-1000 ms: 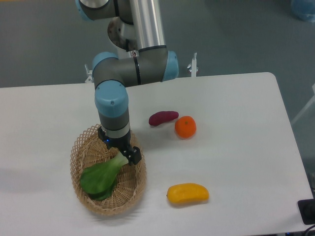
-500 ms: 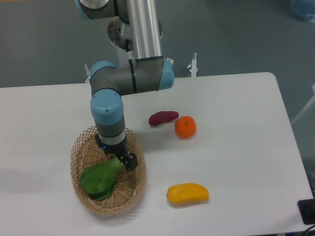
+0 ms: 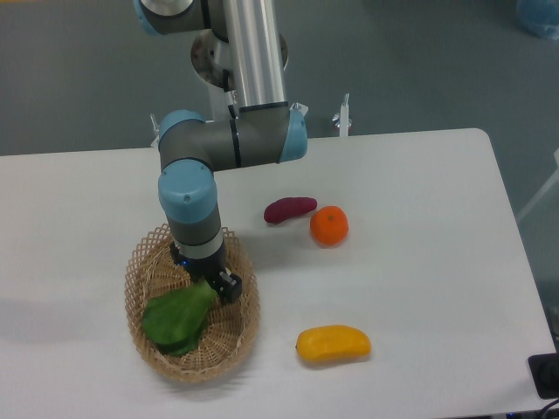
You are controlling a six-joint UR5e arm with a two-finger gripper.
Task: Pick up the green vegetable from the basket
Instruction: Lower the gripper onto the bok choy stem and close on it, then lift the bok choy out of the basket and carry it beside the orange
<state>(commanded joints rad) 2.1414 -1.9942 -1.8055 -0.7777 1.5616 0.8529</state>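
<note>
Our gripper [image 3: 213, 284] has dropped lower onto the green vegetable [image 3: 179, 316] in the basket [image 3: 150, 251]. We cannot tell if the jaws pinch. Leaves look soft; we grab the pale stem between them.

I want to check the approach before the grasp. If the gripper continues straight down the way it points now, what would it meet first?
Most likely the stem end of the green vegetable, right under the gripper in the basket. It may already touch; depth is unclear from this view.
</note>
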